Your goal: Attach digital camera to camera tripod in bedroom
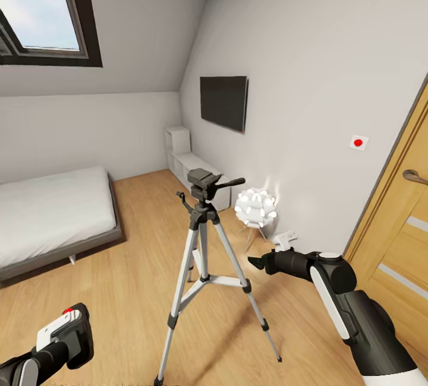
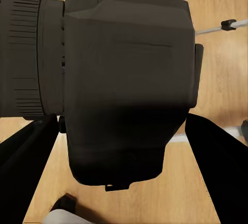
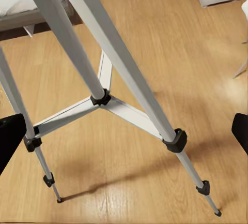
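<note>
Close against the left wrist lens sat the digital camera point(image 2: 126, 87), clamped between the dark fingers point(image 2: 214, 157) of the left gripper point(image 1: 65, 338); in the head view it hung low at the robot's left, well apart from the camera tripod point(image 1: 205, 267) and far below its black head point(image 1: 204, 179); so the pickup looked done, while lifting, aligning and seating the camera on the head all remained. Legs spread, the tripod stood upright on the wood floor point(image 1: 137, 255) mid-room, nothing mounted on it; the right gripper point(image 1: 261, 262) hovered just beside its legs point(image 3: 129, 84), jaws apart and gripping nothing. Beyond stood the spiky white lamp point(image 1: 255, 208) by the wall, the bed point(image 1: 53, 214) at the left, the door point(image 1: 398, 243) at the right.
</note>
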Robot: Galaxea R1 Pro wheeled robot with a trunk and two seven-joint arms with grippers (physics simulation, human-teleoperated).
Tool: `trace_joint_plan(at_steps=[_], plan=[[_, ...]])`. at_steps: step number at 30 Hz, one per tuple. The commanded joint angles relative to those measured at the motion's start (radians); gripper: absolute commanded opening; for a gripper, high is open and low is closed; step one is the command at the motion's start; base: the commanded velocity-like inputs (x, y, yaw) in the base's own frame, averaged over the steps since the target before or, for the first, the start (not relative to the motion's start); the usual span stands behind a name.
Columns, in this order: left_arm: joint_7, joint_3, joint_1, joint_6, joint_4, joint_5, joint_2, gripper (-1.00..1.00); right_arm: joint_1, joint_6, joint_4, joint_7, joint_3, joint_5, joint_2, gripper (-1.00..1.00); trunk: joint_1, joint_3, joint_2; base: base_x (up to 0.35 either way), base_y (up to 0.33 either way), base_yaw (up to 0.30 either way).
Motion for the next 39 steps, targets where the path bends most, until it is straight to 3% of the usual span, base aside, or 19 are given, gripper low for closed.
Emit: trace_joint_plan(at_steps=[1,28,39], plan=[[-0.003,0.003,-0.002,0.006,-0.001,0.002,-0.001,-1.0,-0.001,0.005,-0.001,-0.004,0.001,-0.01,-0.002,1.0,0.001,-0.002,-0.002,0.0,-0.311,0.252],[-0.003,0.008,0.002,0.005,-0.001,0.0,-0.001,-1.0,0.005,0.005,-0.001,-0.002,0.003,-0.009,-0.003,1.0,0.001,0.016,-0.002,0.0,-0.339,0.26],[-0.005,0.009,0.004,0.001,-0.001,0.001,-0.001,-1.0,0.011,0.005,-0.001,-0.002,0.006,-0.01,-0.003,1.0,0.001,0.025,-0.002,0.0,-0.077,0.234]])
